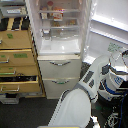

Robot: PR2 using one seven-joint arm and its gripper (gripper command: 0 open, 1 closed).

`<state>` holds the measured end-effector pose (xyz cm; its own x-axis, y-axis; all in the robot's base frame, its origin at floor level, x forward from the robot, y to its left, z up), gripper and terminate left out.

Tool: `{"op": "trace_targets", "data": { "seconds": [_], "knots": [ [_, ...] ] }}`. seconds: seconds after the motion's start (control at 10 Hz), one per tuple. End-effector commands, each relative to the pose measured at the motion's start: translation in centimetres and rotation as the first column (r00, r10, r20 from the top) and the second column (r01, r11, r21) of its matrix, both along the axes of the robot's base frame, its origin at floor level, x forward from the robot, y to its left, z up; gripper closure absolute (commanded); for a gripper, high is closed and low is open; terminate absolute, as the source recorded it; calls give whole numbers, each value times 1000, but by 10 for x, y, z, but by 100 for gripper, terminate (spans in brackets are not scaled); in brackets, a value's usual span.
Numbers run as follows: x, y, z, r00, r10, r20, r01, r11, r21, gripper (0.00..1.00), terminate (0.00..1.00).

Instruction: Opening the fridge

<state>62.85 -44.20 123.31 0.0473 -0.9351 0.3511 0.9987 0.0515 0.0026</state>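
Observation:
The fridge (60,50) is a tall white unit in the middle of the exterior view. Its upper door (107,25) is swung wide open to the exterior view's right, so the lit shelves (59,17) with food and containers show. The two lower drawers (60,70) with curved silver handles are shut. My white arm (87,82) reaches up from the bottom towards the lower edge of the open door. My gripper (119,61) is a dark, blurred shape there. Its jaws do not show clearly, and I cannot tell whether it touches the door.
A tan wooden drawer cabinet (17,60) with green labels stands at the fridge's left, with one lower drawer (17,80) pulled partly out. A blue-and-white part (111,85) of the robot sits at the lower right. The floor (25,115) is dark.

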Motion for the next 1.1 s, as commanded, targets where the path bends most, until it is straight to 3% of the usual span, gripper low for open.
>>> {"op": "trace_targets", "data": {
  "seconds": [0.1, 0.3, 0.9, 1.1],
  "knots": [
    [21, 239, -112, 977, 213, 12, -213, 975, 69, 0, 0],
    [22, 366, -153, 914, 404, -34, -402, 914, 51, 0, 0],
    [-16, 555, -231, 760, 644, -85, -638, 765, 92, 0, 0],
    [-46, 616, -264, 658, 746, -108, -739, 666, 98, 0, 0]
  ]
}}
